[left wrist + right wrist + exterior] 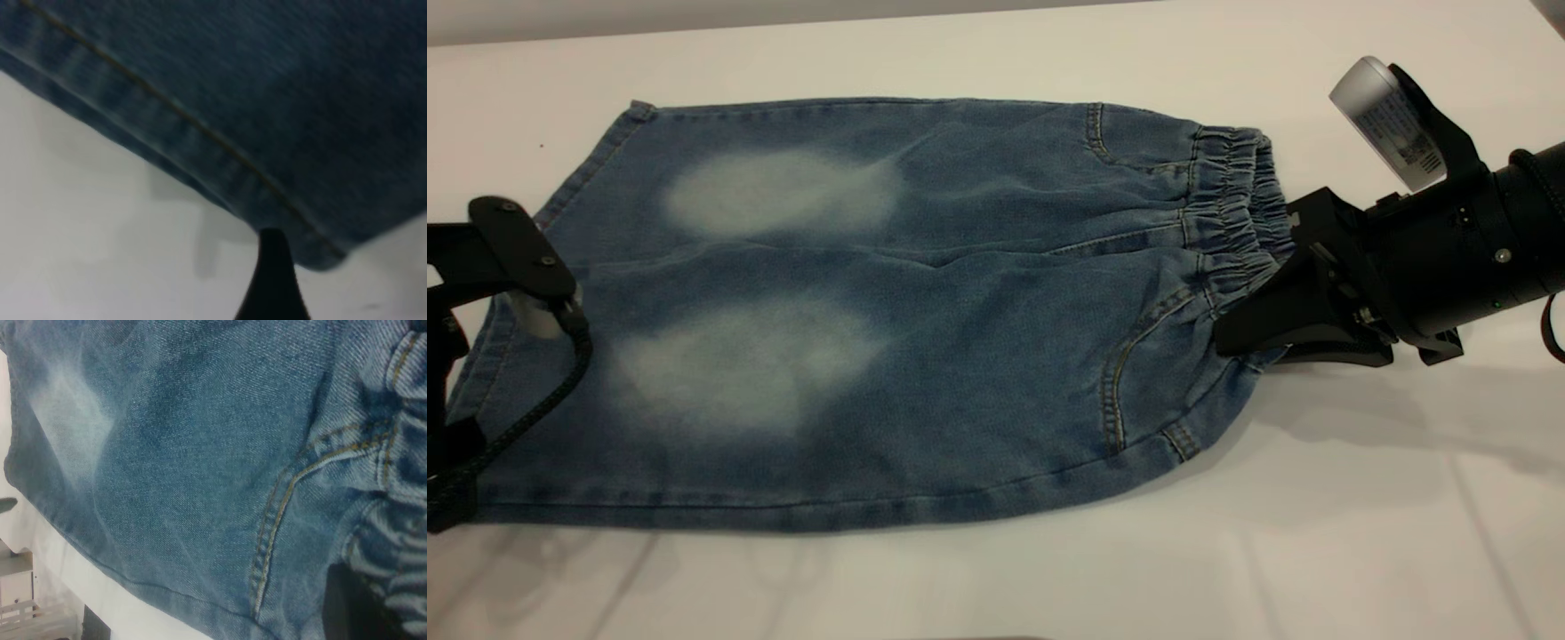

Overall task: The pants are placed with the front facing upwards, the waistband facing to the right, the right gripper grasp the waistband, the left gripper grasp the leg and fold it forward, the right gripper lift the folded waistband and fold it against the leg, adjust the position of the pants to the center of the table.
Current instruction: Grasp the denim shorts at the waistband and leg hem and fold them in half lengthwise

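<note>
Lay flat, front up, on the white desk (996, 53): one pair of pants (925, 356), two legs with one pale patch each, waistband (1232, 213) turned right as the fold wanted. Reached in low at the near end of the waistband, the right tool (1240, 333), probably to pinch the gathers, and now clenched on the cloth. Sat at the leg hem, the left tool (270, 280), one tip seen under the corner, grip not to be told.
</note>
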`<state>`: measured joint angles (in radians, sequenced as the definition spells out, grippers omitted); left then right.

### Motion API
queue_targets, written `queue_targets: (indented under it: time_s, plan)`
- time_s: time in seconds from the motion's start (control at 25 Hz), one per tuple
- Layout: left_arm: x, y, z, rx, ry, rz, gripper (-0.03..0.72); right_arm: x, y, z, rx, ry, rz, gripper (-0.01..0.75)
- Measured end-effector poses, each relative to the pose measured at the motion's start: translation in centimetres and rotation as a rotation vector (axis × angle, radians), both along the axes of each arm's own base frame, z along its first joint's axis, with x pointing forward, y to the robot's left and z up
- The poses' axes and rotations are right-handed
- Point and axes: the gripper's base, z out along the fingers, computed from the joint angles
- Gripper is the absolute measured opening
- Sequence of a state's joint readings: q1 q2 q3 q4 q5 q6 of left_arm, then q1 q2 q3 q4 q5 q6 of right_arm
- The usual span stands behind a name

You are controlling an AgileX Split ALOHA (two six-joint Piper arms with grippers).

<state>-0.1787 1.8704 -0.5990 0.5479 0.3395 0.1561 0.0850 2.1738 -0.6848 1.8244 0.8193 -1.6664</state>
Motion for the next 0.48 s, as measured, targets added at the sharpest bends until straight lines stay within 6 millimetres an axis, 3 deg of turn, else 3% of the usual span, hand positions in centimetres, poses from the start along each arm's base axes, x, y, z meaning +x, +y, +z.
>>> queue_targets:
  time_s: [0.48]
  plan:
    - [0.1,0.2,-1.9,0.017,0.002,0.037,0.482,0.0,0.0,0.0,0.000,0.000,0.000,0.046]
